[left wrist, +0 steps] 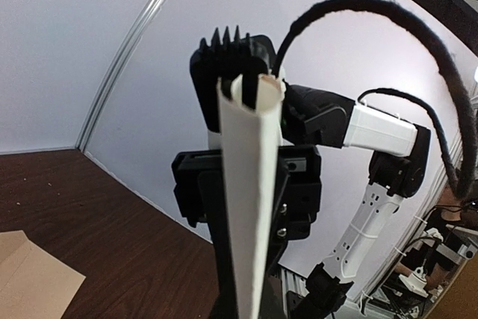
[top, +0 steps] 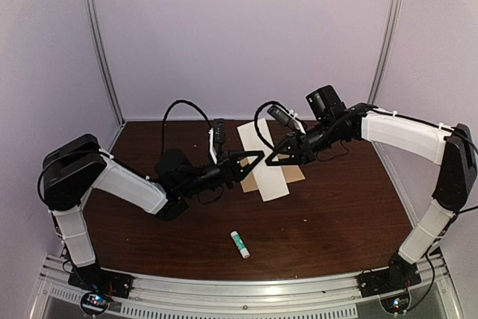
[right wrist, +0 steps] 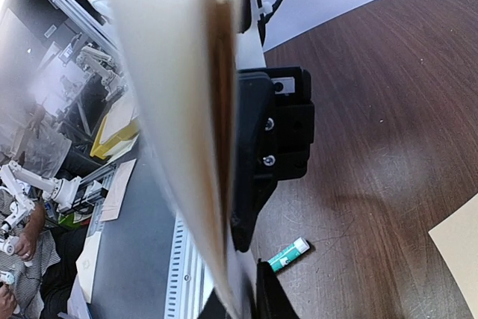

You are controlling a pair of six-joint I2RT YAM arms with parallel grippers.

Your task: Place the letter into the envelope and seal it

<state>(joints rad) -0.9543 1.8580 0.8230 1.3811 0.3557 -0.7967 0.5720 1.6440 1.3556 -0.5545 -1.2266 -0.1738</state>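
Note:
The letter (top: 273, 184), a cream sheet folded into a long strip, hangs above the middle of the table between both arms. My left gripper (top: 259, 156) is shut on it; in the left wrist view the letter (left wrist: 252, 184) stands edge-on, pinched between the dark fingers (left wrist: 213, 214). My right gripper (top: 270, 160) meets the strip from the other side. In the right wrist view the blurred letter (right wrist: 187, 110) covers one finger, so how the jaws stand is unclear. The tan envelope (top: 296, 174) lies flat on the table beneath, partly hidden by the letter.
A green and white glue stick (top: 240, 244) lies on the dark wooden table (top: 336, 214) towards the near edge, also seen as the glue stick (right wrist: 287, 254) below the right wrist. Envelope corners (left wrist: 33, 282) (right wrist: 459, 248) show on the tabletop. White walls enclose the back and sides.

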